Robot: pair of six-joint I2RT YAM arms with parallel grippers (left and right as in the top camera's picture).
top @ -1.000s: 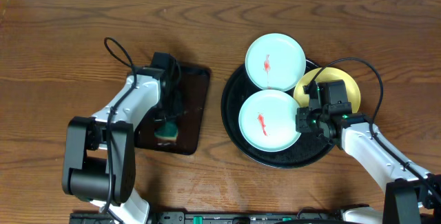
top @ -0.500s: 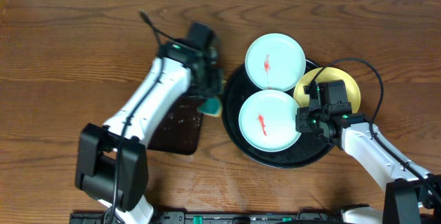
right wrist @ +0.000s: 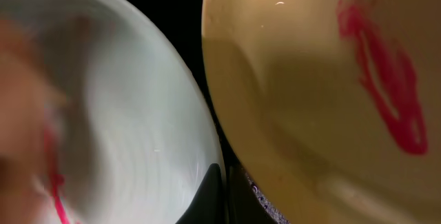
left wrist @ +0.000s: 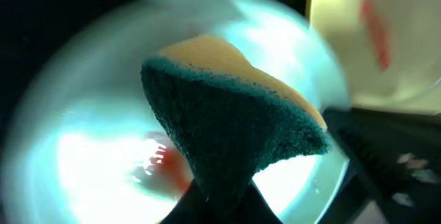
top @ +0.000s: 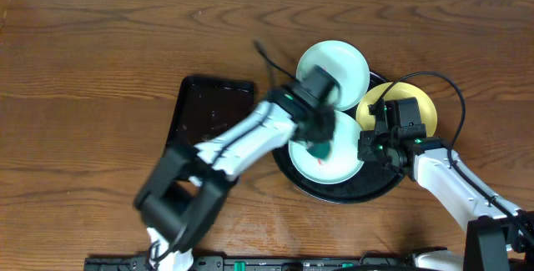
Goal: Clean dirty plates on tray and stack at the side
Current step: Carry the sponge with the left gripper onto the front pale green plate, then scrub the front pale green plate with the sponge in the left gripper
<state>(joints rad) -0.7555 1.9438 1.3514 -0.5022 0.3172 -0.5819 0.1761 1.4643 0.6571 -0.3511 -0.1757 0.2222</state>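
Barely begun: all three plates (top: 346,67) sit on the tray (top: 334,194), and none is stacked on the worktop (top: 83,71). The left end effector (left wrist: 220,203) pinches a sponge (left wrist: 234,127) just above the near mint plate (top: 344,164), whose red streak (left wrist: 176,172) shows; the yellow plate (top: 421,104) is streaked too. The right end effector (right wrist: 224,189) sits at the near plate's rim, and I cannot tell whether it grips. Wiping and stacking all remain.

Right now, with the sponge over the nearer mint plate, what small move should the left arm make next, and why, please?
Probably press the sponge down onto the red streak and wipe: the left gripper holds the sponge over the nearer mint plate, whose streak is uncleaned, and the right gripper sits at its rim.
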